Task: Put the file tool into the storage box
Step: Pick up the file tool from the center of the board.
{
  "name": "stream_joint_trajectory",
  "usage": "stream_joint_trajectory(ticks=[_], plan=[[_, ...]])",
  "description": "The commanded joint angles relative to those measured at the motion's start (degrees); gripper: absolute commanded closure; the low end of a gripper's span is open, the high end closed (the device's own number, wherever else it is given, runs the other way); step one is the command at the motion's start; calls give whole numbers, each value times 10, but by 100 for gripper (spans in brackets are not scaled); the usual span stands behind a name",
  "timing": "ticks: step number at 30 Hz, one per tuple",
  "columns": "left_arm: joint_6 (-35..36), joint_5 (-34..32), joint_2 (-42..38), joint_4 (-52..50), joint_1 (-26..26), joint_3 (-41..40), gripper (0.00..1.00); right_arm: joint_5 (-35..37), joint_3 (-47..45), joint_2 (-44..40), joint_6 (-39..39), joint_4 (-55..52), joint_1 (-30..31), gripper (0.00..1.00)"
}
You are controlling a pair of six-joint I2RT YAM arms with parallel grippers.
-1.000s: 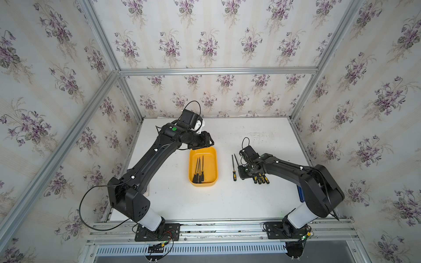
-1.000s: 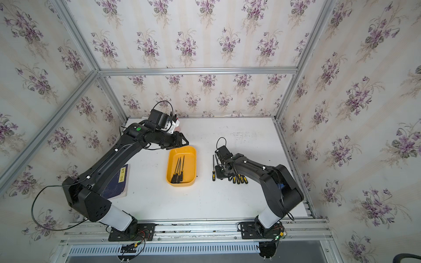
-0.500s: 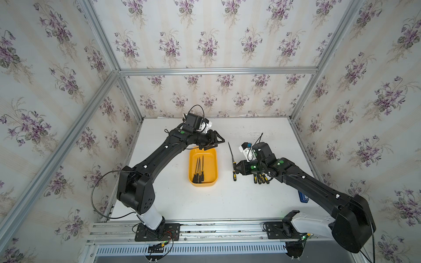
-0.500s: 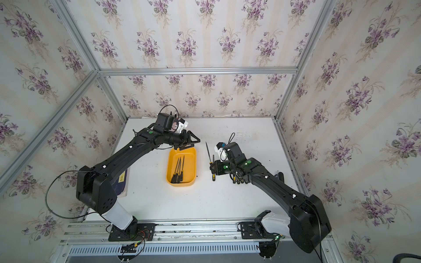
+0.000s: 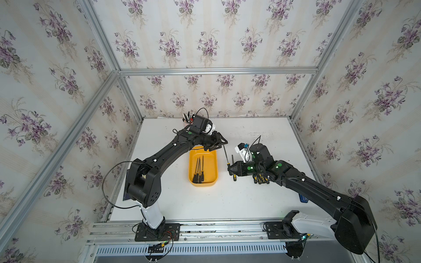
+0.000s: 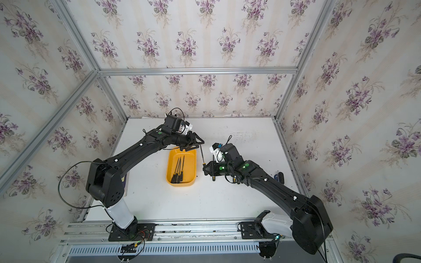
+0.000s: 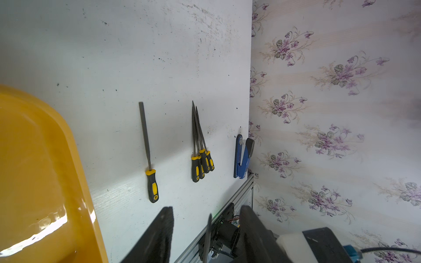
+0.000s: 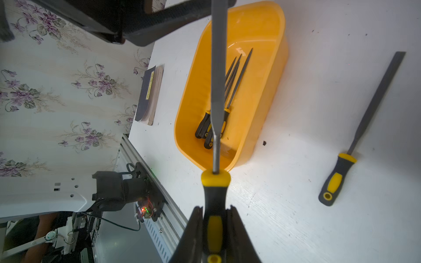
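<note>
My right gripper (image 8: 214,209) is shut on the black-and-yellow handle of a file tool (image 8: 217,75), held in the air just right of the storage box. Its grey blade (image 5: 225,154) points away toward my left gripper (image 5: 222,144). The left gripper (image 7: 206,208) is open, and the blade tip (image 7: 207,234) stands between its fingers with a gap on each side. The yellow-orange storage box (image 5: 210,164) (image 6: 190,164) holds four files (image 8: 232,77). Another file (image 7: 149,148) (image 8: 373,102) lies on the table beside it. A bunch of files (image 7: 200,148) lies further right.
A blue stapler (image 7: 241,157) lies at the table's right edge. A dark book (image 8: 150,95) lies at the left edge. A small pen cup (image 5: 188,118) stands at the back, behind the left wrist. The white table (image 5: 205,205) is walled on three sides.
My right gripper has risen from the table with the file and swung its blade toward the left gripper. The left gripper has moved right from above the box to the blade tip.
</note>
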Motion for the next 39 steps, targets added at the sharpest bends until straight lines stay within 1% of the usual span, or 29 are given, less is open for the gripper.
stream_joint_trajectory(ticks=[1,2,6,11,17,21,22,23,24,25,26,28,29,32,36,39], plan=[[10,-15,5,0,-1,7,51,2,1,3,16,23,7,93],[12,-15,7,-3,-2,9,52,4,1,4,16,22,8,93],[24,-22,13,-21,-7,20,62,11,-3,4,21,24,12,93],[32,-23,16,-34,-12,22,81,18,-5,6,25,26,12,93],[48,-26,16,-54,-12,27,99,21,-8,8,30,32,12,93],[61,-28,17,-76,-13,39,100,26,-7,12,30,30,12,92],[66,-29,18,-81,-13,42,100,26,-6,13,30,30,12,89],[71,-29,16,-86,-11,46,100,24,-6,13,29,30,12,81],[76,-29,16,-91,-11,50,100,25,-5,13,29,28,12,71],[85,-31,16,-100,-10,56,100,27,-4,13,28,26,12,59],[94,-31,17,-113,-8,63,100,28,-3,12,26,24,12,49],[113,-30,17,-132,-3,76,100,32,-1,12,24,20,12,36],[125,-28,18,-141,1,82,100,35,1,11,23,15,12,32],[162,-25,17,-180,17,102,100,41,8,10,16,3,12,29],[194,-5,15,-207,52,107,100,44,11,8,10,-7,12,27],[222,-3,19,-237,78,121,100,48,11,8,8,-13,12,26]])
